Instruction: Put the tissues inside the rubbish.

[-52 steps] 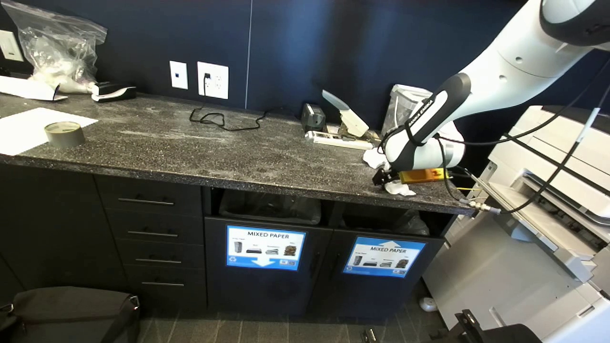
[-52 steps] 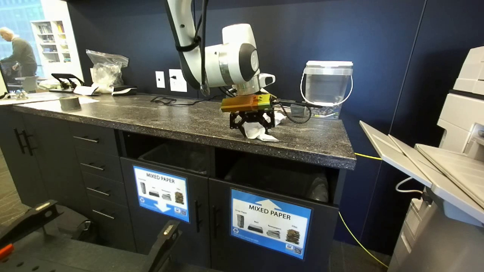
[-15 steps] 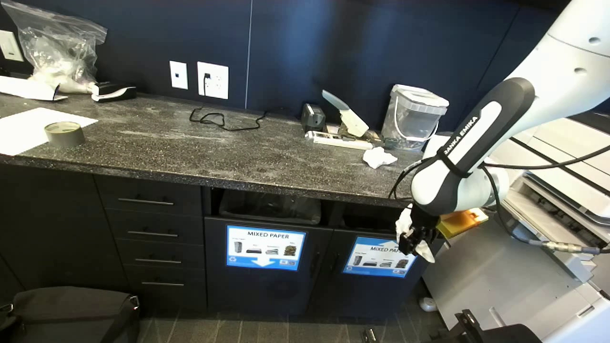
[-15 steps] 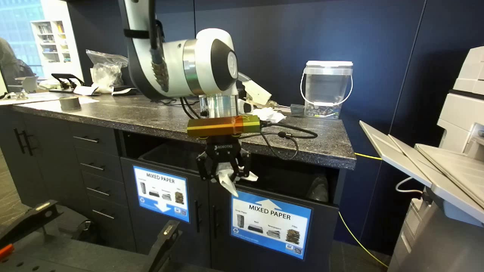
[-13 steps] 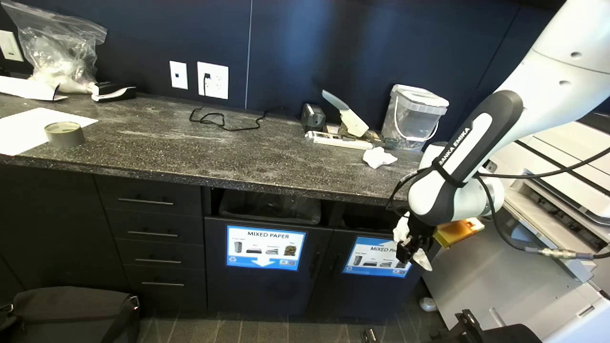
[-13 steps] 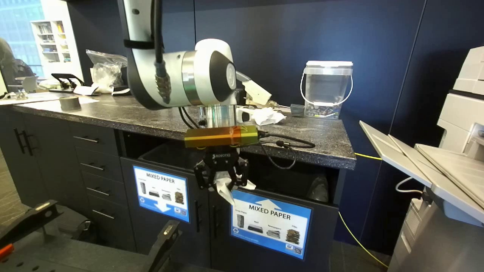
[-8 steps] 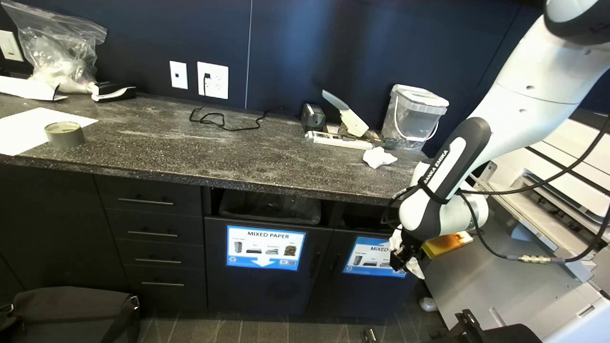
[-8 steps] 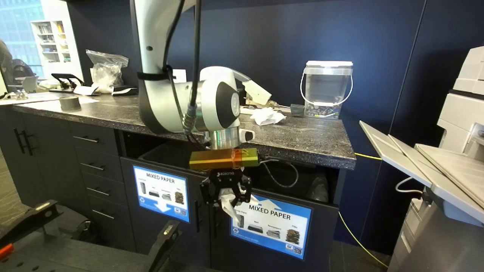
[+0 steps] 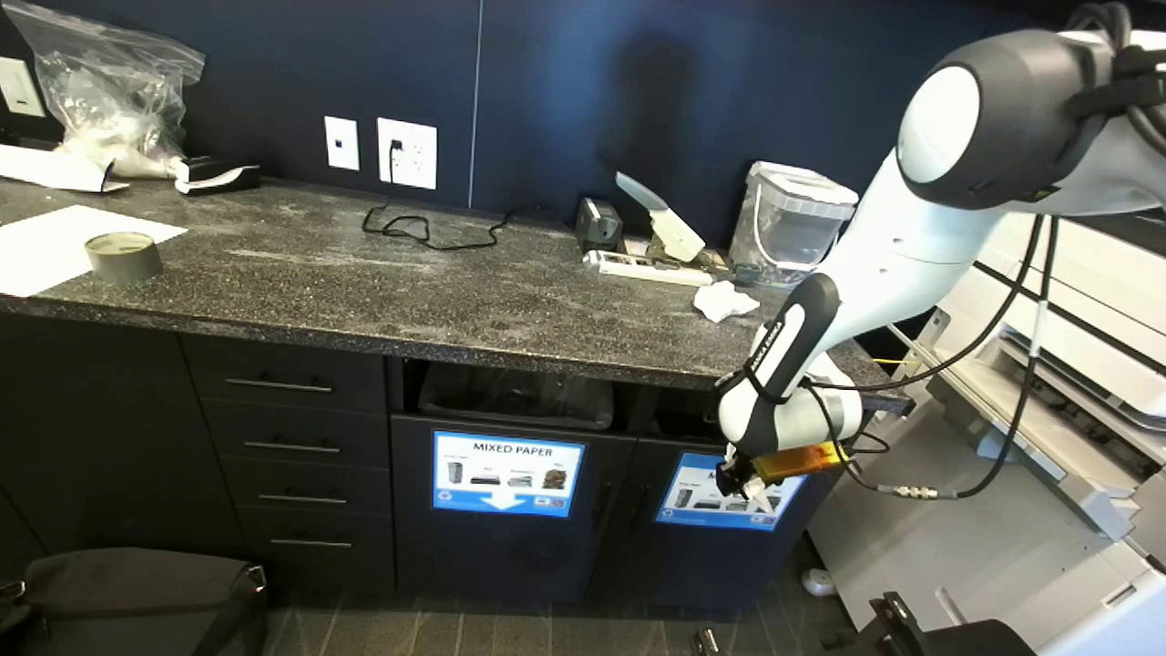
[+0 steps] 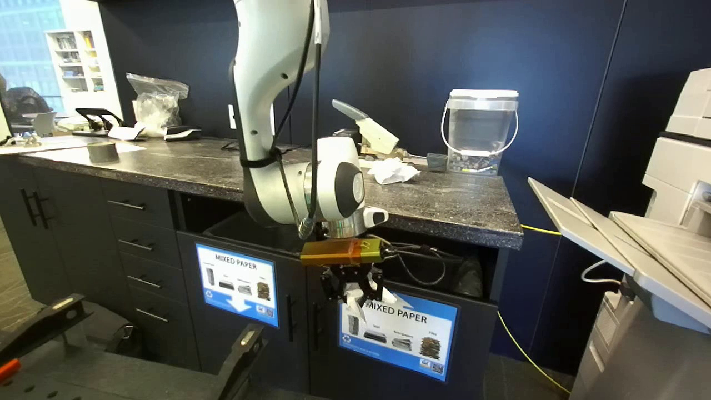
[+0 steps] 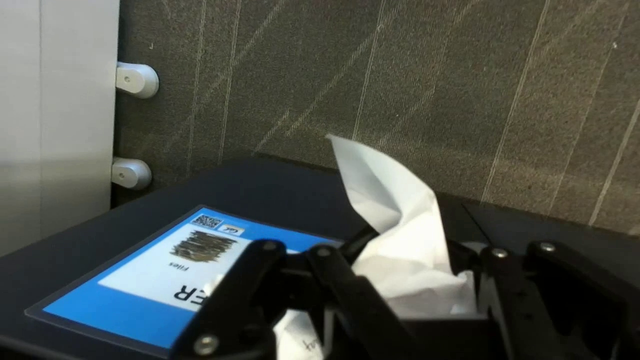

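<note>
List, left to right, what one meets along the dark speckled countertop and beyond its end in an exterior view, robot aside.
Grey tape roll, clear plastic bag, crumpled white paper tissue, clear white-lidded plastic bucket, white and grey printer.

Yep, we're seeing an office: boxy white plastic copier (image 9: 975, 528) standing there, rectangular blue-and-white "MIXED PAPER" signs (image 9: 506, 475) showing.

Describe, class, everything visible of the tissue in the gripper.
The tissue is white, creased and crumpled, and looks like thin paper. The gripper is closed on it, hiding part, while loose, pointed ends poke out. In both exterior views it hangs in front of a MIXED PAPER sign; only the gripper visibly touches it.
</note>
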`<state>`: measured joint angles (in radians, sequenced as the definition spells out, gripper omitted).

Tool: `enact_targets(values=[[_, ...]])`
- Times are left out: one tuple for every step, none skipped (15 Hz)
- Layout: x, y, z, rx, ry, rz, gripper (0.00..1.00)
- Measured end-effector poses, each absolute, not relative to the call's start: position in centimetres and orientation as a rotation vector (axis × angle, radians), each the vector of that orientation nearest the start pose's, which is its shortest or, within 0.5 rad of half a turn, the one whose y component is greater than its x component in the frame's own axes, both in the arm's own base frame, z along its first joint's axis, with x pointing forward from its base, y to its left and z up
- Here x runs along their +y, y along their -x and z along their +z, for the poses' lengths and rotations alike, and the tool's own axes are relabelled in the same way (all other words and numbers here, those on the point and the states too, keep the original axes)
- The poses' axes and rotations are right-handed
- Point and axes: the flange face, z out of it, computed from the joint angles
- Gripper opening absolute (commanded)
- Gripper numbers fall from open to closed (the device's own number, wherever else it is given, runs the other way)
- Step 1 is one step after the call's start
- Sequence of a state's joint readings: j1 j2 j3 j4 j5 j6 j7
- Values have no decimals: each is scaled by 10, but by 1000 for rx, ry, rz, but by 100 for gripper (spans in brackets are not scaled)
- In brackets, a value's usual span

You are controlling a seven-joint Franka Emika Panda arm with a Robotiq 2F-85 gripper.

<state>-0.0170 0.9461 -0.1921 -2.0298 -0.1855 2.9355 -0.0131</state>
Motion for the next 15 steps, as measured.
enact_targets(values=[[-113,-527,-24,-52,3327,100,11],[-114,-527,-30,-5,3330,100,11],[-116,-528,-34,46,3333,98,11],[-118,-529,-38,99,3336,93,11],[-120,-530,-41,148,3340,90,11],[-121,-530,-43,191,3342,86,11],[-122,-531,-44,229,3344,80,11],[-124,-532,-45,268,3348,75,10],[-127,-533,-44,305,3353,61,10],[-129,-534,-42,342,3357,34,10],[-132,-535,-40,375,3360,-1,9],[-135,-536,-37,403,3361,-42,9],[-137,-537,-34,423,3358,-88,10],[-139,-538,-32,438,3350,-141,10],[-141,-540,-28,452,3337,-208,10]])
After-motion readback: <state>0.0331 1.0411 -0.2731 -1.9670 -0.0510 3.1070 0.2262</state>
